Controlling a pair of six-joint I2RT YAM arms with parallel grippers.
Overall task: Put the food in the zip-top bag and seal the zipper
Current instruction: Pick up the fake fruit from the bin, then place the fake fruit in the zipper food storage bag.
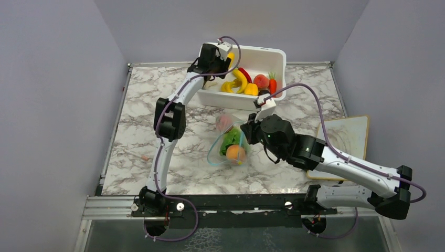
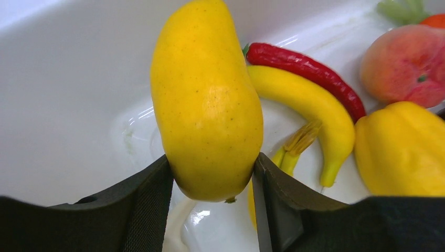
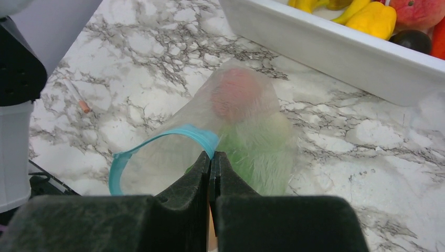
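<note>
My left gripper is shut on a yellow oval fruit and holds it over the white tub; it also shows in the top view. My right gripper is shut on the light-blue zipper of the clear zip-top bag, holding its mouth open. The bag lies mid-table and holds a green lettuce, a pink peach and an orange peach.
The tub holds a banana, a red chilli, a peach, a yellow pepper and a carrot. A wooden-framed board lies at the right edge. A thin stick lies left on the marble table.
</note>
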